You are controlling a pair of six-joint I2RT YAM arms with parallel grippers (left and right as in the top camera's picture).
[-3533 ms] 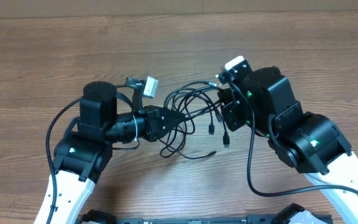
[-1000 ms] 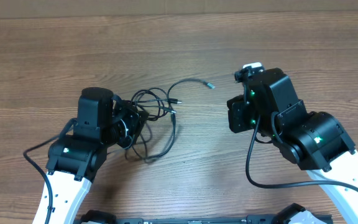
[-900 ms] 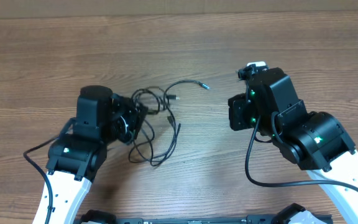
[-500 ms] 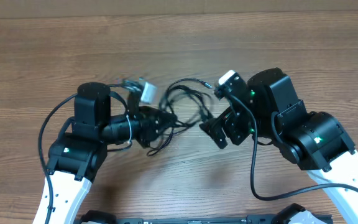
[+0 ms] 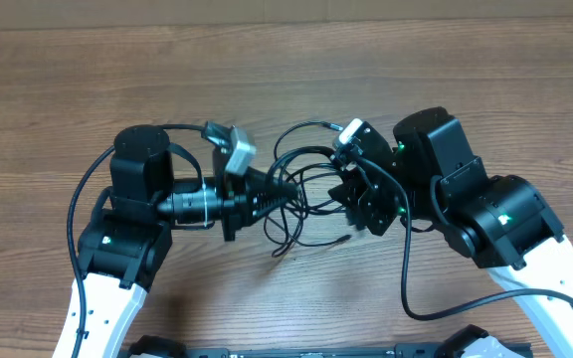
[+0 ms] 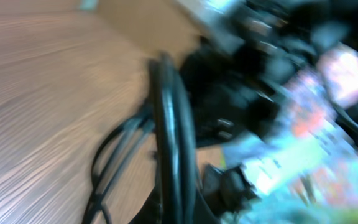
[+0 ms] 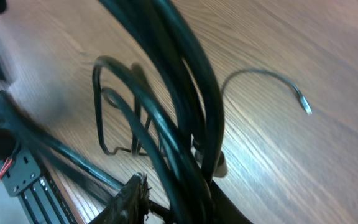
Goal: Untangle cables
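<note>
The cables hang in a loose tangle above the table, between the two arms. The left gripper is pressed together on strands at the tangle's left edge. Its wrist view is motion-blurred and shows several black strands. The right gripper sits at the tangle's right edge, and whether it is spread or closed cannot be told. Close strands fill its wrist view. One plug tip hangs free above the wood.

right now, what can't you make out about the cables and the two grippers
Right wrist view: the cables run off the top and bottom edges.
Left wrist view: motion blur smears everything; no strand can be followed.
Overhead: the right gripper is covered by its own arm and strands.
Overhead: the crossings beside the left gripper are too small to trace.
</note>
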